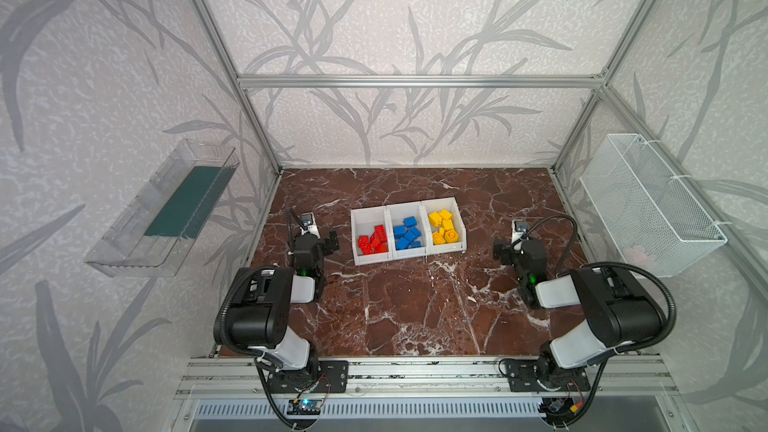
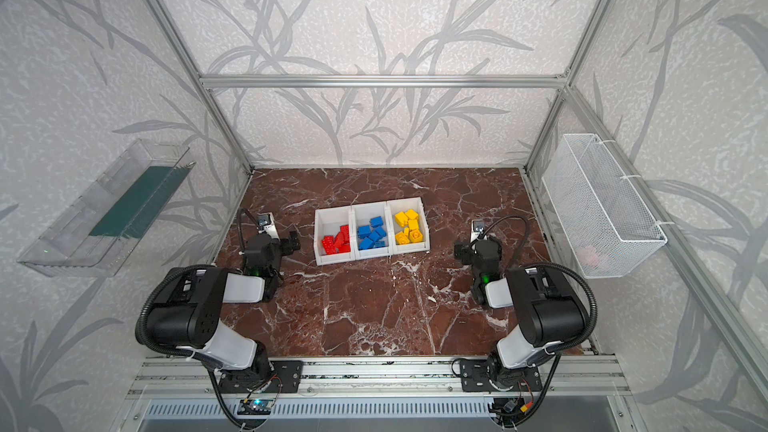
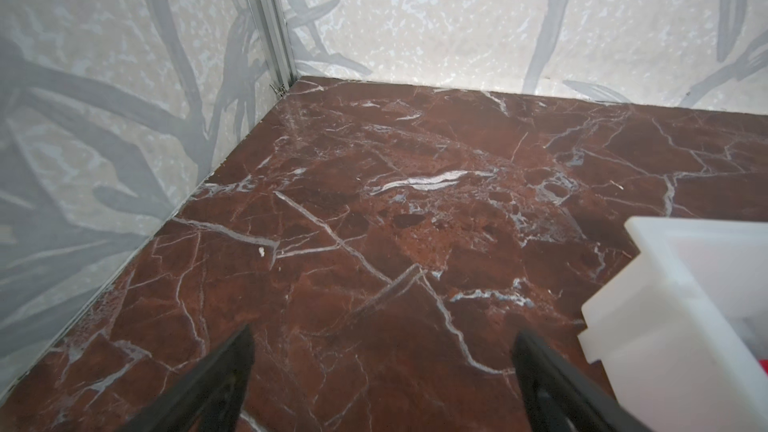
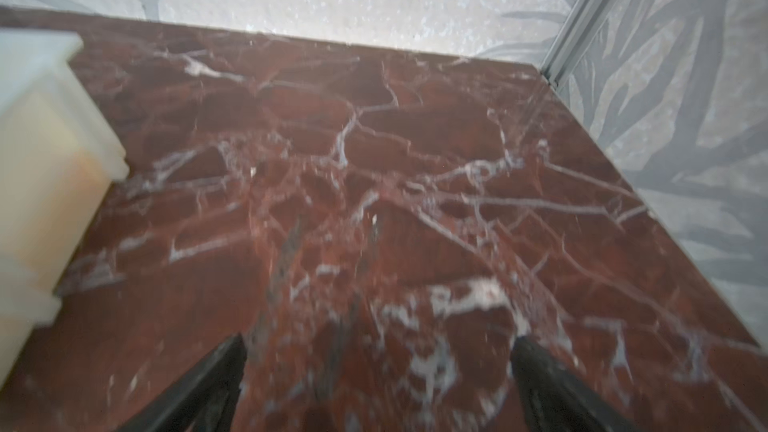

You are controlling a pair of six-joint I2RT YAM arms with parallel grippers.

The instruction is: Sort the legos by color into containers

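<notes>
Lego bricks (image 1: 407, 233) lie color-sorted in white bins (image 1: 369, 209). Likely light, rigid, slick plastic; pinch across flat side walls, not studs. Left gripper (image 3: 384, 336) and right gripper (image 4: 376, 342) both spread wide, empty.

Both arms sit folded low, left hand (image 3: 384, 332) and right hand (image 4: 378, 339) spread wide, empty.

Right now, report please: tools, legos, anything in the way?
Left tool open, empty. Right tool open, empty. Legos sorted by color in three bins. Nothing blocking.
</notes>
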